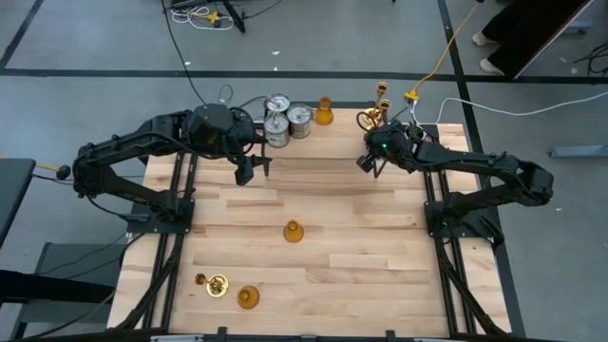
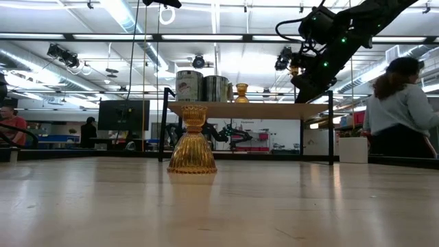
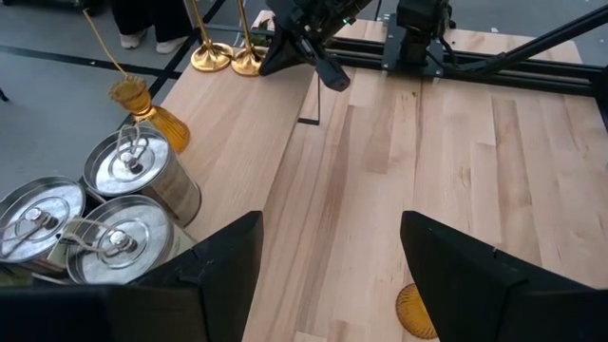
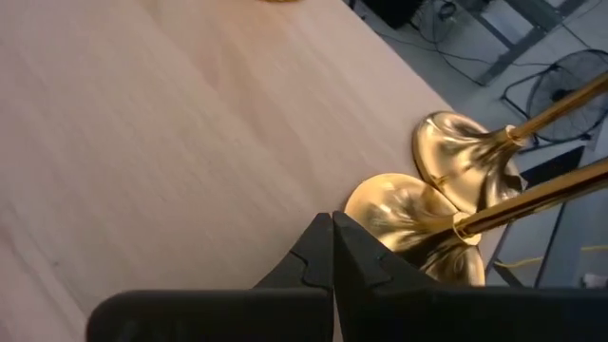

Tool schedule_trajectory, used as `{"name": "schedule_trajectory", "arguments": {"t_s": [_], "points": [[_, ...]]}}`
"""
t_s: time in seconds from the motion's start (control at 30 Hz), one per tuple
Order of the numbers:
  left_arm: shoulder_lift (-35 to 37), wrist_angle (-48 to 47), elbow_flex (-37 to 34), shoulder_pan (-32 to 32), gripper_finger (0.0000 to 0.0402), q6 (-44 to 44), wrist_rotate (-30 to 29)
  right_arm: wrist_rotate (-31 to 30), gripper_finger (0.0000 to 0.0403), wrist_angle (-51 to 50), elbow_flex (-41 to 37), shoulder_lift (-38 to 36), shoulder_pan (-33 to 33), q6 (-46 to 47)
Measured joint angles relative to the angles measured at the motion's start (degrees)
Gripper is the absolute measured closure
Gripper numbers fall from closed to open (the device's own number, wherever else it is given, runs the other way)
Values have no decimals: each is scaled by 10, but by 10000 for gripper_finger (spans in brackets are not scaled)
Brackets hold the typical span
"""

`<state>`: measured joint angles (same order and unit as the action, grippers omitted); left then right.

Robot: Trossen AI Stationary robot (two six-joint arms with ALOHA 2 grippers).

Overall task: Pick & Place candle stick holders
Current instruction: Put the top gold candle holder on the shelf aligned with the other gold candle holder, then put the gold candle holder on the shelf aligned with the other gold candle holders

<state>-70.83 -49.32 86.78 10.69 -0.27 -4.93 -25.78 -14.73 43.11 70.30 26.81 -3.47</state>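
You're working on a pale wooden table (image 1: 323, 256) in a workshop. Nearest you, 1 brass holder (image 1: 215, 282) and 1 amber holder (image 1: 248, 297) sit at the near left, with another amber holder (image 1: 294, 231) mid-table; these 3 look left to move. At the far edge, 3 silvery holders (image 1: 285, 120), 1 amber holder (image 1: 325, 112) and 2 brass holders (image 1: 374, 114) already stand grouped, so roughly two thirds seems done. The left gripper (image 1: 256, 169) hangs released and empty beside the silvery group. The right gripper (image 1: 369, 163) is clenched on nothing, just beside the 2 brass bases.
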Motion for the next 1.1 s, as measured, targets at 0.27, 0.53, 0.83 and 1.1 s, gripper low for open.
{"name": "schedule_trajectory", "arguments": {"t_s": [0.27,0.53,0.83,1.1], "points": [[0,0,0,0,145,0,0,3,403,0,1,0,5,9],[0,0,0,0,145,0,0,40,403,55,0,0,5,-16],[0,-5,0,0,145,15,0,148,403,175,0,-16,-20,-76],[0,-5,0,0,157,25,8,164,403,240,0,-28,-86,-50]]}}
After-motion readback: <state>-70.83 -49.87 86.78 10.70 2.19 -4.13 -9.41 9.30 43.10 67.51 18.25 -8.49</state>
